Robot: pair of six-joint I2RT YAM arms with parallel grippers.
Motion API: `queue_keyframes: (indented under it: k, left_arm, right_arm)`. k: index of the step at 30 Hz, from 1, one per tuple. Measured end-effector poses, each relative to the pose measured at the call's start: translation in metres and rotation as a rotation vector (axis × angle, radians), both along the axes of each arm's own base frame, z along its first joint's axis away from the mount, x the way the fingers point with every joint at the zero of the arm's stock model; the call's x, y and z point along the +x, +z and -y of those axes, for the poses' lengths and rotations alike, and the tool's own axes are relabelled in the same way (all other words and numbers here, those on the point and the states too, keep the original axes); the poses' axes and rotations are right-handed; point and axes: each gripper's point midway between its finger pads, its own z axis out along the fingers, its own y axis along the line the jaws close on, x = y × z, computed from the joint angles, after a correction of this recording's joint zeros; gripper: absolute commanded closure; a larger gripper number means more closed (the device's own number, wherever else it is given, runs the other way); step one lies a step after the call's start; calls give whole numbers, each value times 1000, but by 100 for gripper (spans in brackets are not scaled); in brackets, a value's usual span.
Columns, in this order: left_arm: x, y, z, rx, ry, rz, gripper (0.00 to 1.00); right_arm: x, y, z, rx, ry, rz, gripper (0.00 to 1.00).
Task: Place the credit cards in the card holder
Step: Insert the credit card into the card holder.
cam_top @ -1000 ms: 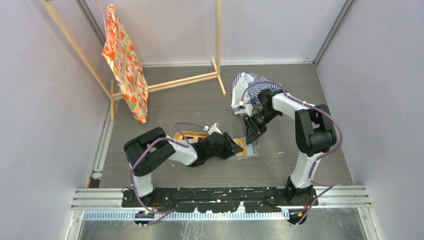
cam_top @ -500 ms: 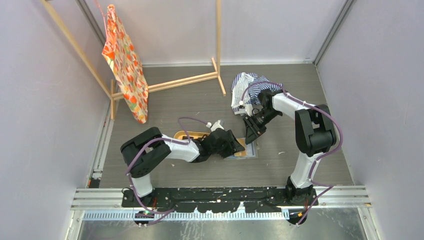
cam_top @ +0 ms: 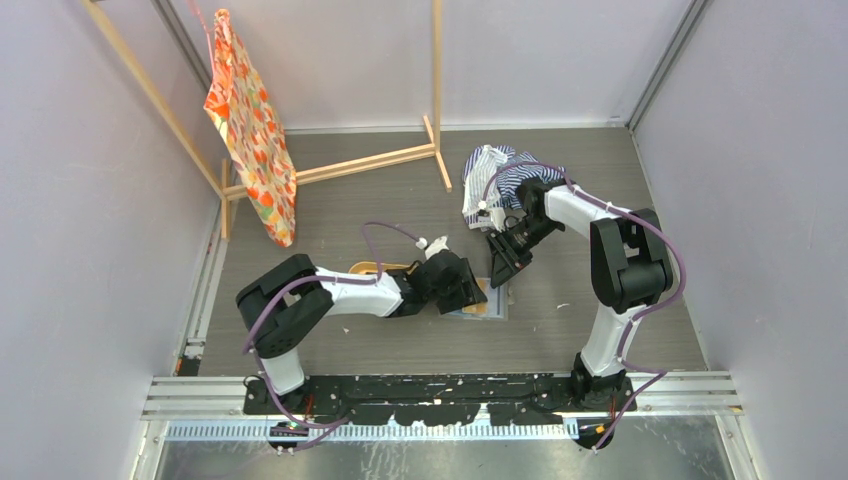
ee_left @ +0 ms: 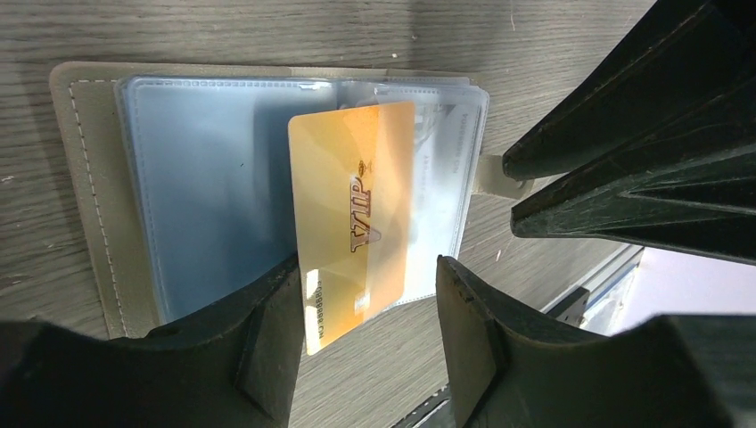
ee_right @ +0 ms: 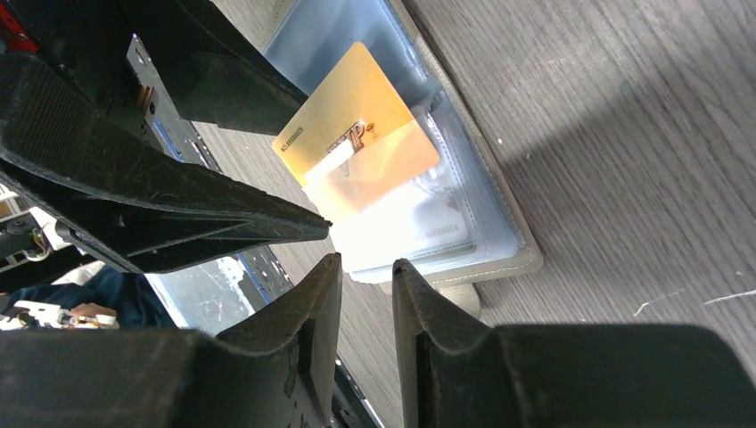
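The card holder (ee_left: pixel 89 178) lies open on the table, its clear blue-grey sleeves facing up. One orange-tan credit card (ee_left: pixel 357 223), marked VIP, sits partly inside a sleeve with its near end sticking out. My left gripper (ee_left: pixel 365 312) is open around that free end, the card beside one finger and not pinched. My right gripper (ee_right: pixel 367 265) stands with a narrow gap and nothing in it, its tips at the card holder's (ee_right: pixel 499 241) strap edge. From above, both grippers meet over the card holder (cam_top: pixel 497 308).
An oval orange tray (cam_top: pixel 375 268) lies under the left arm. A striped cloth (cam_top: pixel 495 175) is heaped behind the right gripper. A wooden frame (cam_top: pixel 340 165) with a hanging orange patterned bag (cam_top: pixel 250 130) stands at the back left.
The left jaws have spread apart and let go of the orange-tan card, which stays in the sleeve. The left arm has shifted a little. The right arm has not moved.
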Motion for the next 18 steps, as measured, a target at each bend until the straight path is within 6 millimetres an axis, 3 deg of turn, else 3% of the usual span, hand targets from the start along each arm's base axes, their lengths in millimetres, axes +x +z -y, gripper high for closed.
queue_keyframes:
  k: [18]
  left_arm:
    - [-5, 1, -7, 135, -108, 31, 43]
  right_arm:
    - [0, 0, 0, -1, 0, 0, 67]
